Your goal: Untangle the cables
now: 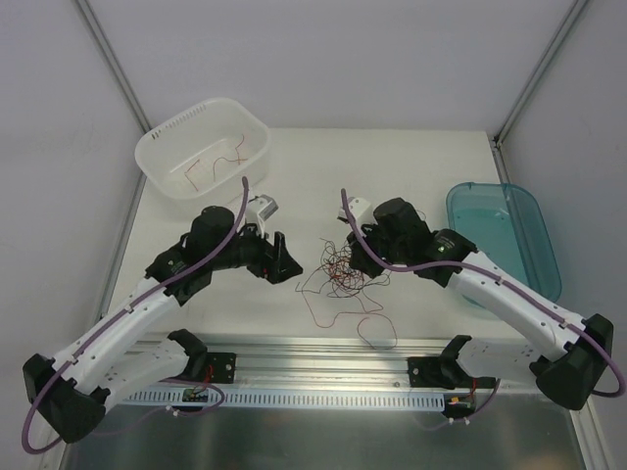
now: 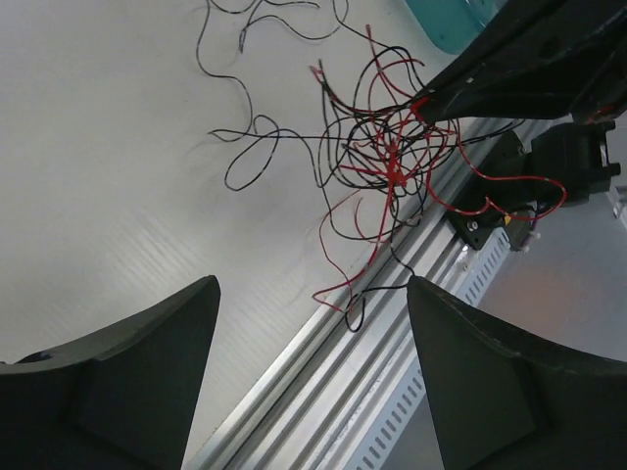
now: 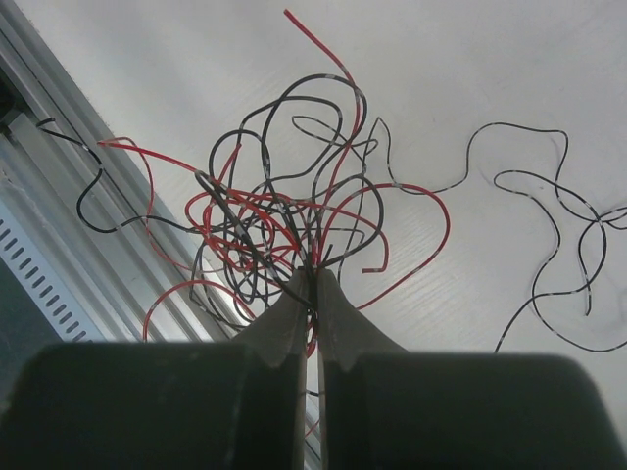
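A tangle of thin red and black cables (image 1: pixel 338 271) hangs above the white table between my two arms, with loose strands trailing toward the near rail. My right gripper (image 1: pixel 356 258) is shut on the tangle's top; in the right wrist view its fingertips (image 3: pixel 313 276) pinch several strands of the cables (image 3: pixel 284 206). My left gripper (image 1: pixel 281 260) hovers just left of the tangle, open and empty. The left wrist view shows its jaws (image 2: pixel 312 289) spread wide with only table and rail between them, and the cables (image 2: pixel 392 157) ahead. A red cable (image 1: pixel 235 154) lies in the white basket.
The white perforated basket (image 1: pixel 157 147) stands at the back left. At the right sits a teal bin (image 1: pixel 529 211). An aluminium rail (image 1: pixel 323 352) runs along the near edge. One black cable (image 3: pixel 558 196) curls apart on the table beside the tangle.
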Available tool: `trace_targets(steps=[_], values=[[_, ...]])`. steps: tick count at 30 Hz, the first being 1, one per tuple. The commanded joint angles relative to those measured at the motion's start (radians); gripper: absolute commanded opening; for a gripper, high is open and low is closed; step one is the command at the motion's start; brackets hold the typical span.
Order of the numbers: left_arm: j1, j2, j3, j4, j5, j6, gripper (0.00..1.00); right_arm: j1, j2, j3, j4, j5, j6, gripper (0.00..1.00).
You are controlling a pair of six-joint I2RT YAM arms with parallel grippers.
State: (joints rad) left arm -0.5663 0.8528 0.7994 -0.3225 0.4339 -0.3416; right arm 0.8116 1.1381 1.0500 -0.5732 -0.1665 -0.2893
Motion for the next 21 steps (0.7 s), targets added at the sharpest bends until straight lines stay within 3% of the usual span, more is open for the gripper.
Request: trace_targets(steps=[1,3,10,16,18,21], values=[[-0.110,0.072,0.063,0.102,-0.060,0.064,0.75,0.029,0.020,0.067,0.016,0.030,-0.022,0.01],[-0.145,0.107,0.076,0.102,-0.082,0.085,0.73,0.046,0.032,0.071,0.016,0.038,-0.021,0.00],[-0.234,0.216,0.104,0.108,-0.156,0.095,0.49,0.072,0.046,0.073,0.032,0.050,-0.014,0.00],[-0.276,0.270,0.129,0.115,-0.190,0.089,0.16,0.074,0.043,0.059,0.049,0.048,-0.008,0.00],[-0.277,0.282,0.144,0.115,-0.225,0.066,0.00,0.074,0.040,0.050,0.050,0.056,-0.005,0.01],[-0.276,0.260,0.162,0.114,-0.343,0.033,0.00,0.072,0.025,0.012,0.055,0.085,0.001,0.01]])
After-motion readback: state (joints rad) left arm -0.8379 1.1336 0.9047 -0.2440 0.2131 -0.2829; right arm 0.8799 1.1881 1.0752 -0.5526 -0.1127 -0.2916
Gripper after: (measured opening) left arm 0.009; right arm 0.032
